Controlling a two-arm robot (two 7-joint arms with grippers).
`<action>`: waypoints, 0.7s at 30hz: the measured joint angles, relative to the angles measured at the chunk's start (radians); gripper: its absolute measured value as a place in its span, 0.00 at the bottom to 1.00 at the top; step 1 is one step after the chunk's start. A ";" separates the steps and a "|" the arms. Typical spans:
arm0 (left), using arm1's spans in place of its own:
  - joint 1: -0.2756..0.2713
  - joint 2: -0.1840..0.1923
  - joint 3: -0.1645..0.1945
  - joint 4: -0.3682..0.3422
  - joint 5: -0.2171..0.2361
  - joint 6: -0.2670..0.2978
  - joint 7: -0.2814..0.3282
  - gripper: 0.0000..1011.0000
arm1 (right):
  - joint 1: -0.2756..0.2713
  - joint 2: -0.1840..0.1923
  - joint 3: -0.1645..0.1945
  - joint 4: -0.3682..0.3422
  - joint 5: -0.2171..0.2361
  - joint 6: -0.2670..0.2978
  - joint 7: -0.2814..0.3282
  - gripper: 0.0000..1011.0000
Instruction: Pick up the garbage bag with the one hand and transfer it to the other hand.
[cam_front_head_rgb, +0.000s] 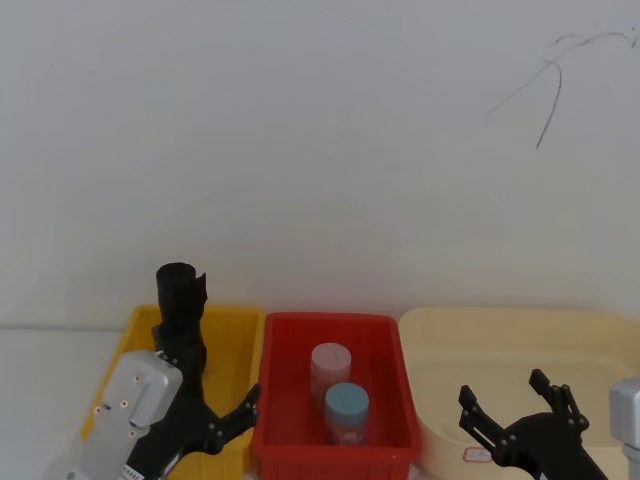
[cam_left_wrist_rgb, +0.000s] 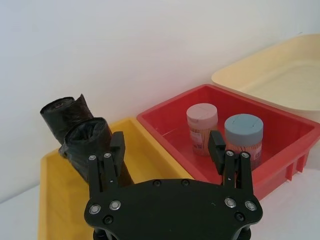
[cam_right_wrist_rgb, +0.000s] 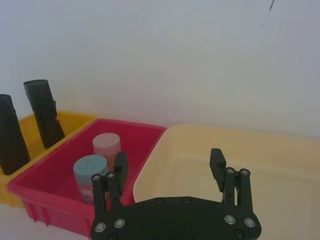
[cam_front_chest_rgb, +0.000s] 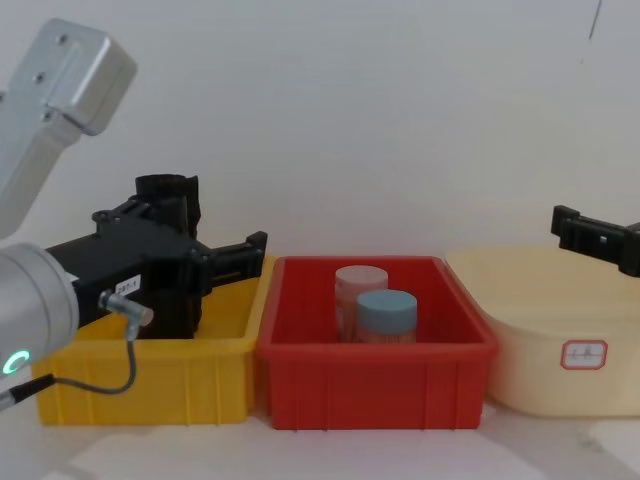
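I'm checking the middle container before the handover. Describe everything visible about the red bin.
The red bin is a rectangular open-topped box of glossy plastic with a thick rim, sitting level on the table between the yellow bin and the cream tub. Inside stand two upright jars, close together: a pink-lidded jar at the back, a blue-lidded jar in front. Neither the left gripper nor the right gripper touches it.

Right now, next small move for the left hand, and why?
Probably shift the left hand sideways until the garbage bag sits between its fingers. The hand is open over the yellow bin, but the roll stands beside one finger, outside the gap, so closing now would likely miss. The right hand hangs open over the cream tub.
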 joint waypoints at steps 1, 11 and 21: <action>0.007 0.003 -0.004 -0.005 -0.001 -0.003 -0.001 0.99 | 0.000 0.000 0.000 0.000 0.000 0.000 0.000 0.99; 0.042 0.015 -0.041 -0.024 -0.008 -0.019 0.007 0.99 | 0.000 0.000 0.000 0.000 0.000 0.000 0.000 0.99; 0.069 0.020 -0.084 -0.033 -0.024 -0.020 0.022 0.99 | 0.000 0.000 0.000 0.000 0.000 0.000 0.000 0.99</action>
